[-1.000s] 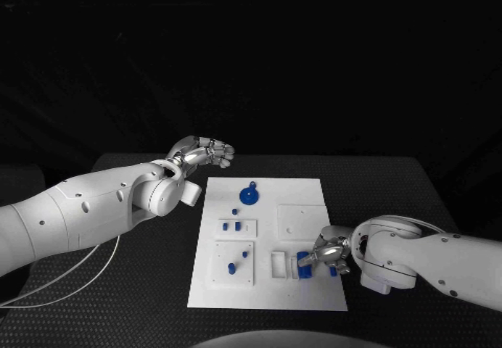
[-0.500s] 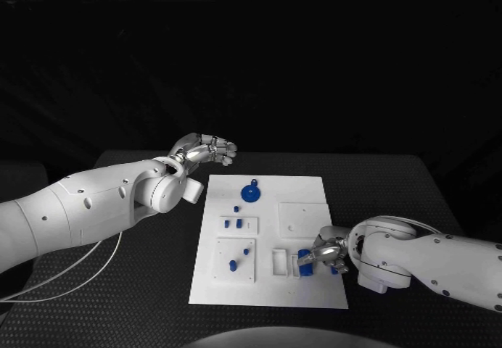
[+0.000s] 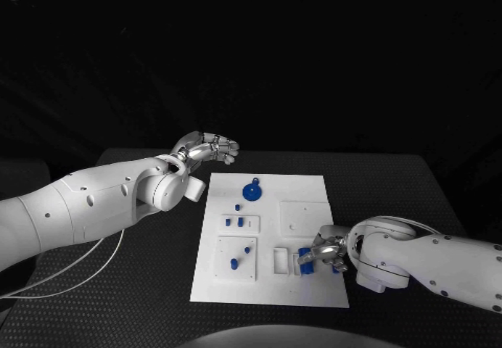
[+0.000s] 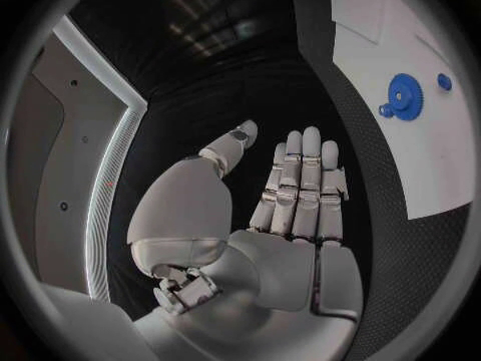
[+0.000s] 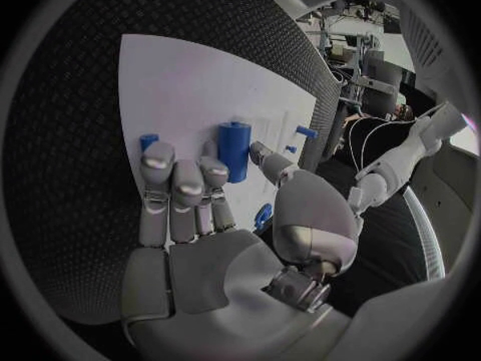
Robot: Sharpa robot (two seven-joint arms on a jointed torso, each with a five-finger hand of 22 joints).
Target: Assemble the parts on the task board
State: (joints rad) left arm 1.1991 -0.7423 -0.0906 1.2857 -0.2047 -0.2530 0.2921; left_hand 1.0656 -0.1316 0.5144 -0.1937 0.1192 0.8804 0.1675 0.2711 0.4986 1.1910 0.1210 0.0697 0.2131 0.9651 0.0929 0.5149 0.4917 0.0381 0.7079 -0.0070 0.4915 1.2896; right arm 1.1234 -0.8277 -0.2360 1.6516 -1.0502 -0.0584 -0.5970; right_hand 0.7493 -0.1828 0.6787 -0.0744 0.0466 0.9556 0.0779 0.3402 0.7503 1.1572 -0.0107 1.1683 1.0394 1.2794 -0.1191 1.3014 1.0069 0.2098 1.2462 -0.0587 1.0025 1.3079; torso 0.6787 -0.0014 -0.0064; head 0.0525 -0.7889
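Observation:
The white task board (image 3: 314, 196) lies mid-table. My right hand (image 3: 326, 252) rests low over its near right corner. There its thumb (image 5: 264, 154) and a finger (image 5: 212, 171) pinch a blue cylinder (image 5: 233, 149), lying on its side, that also shows in the head view (image 3: 305, 261). A small blue piece (image 5: 148, 141) sits just beyond the fingertips. My left hand (image 3: 206, 150) hovers off the board's far left corner, fingers slightly curled and close together, holding nothing. A blue gear (image 3: 251, 192) lies near the board's far edge, also seen from the left wrist (image 4: 405, 97).
Small blue pegs stand on raised white plates at the board's left side (image 3: 239, 222) (image 3: 247, 251). A bare white square plate (image 3: 305, 216) sits just beyond my right hand, and a white slot frame (image 3: 279, 262) sits beside the cylinder. Black table (image 3: 136, 283) surrounds the board.
The whole head picture has shifted slightly. Relative to the board, both hands keep their places, and my right hand stays at the blue cylinder.

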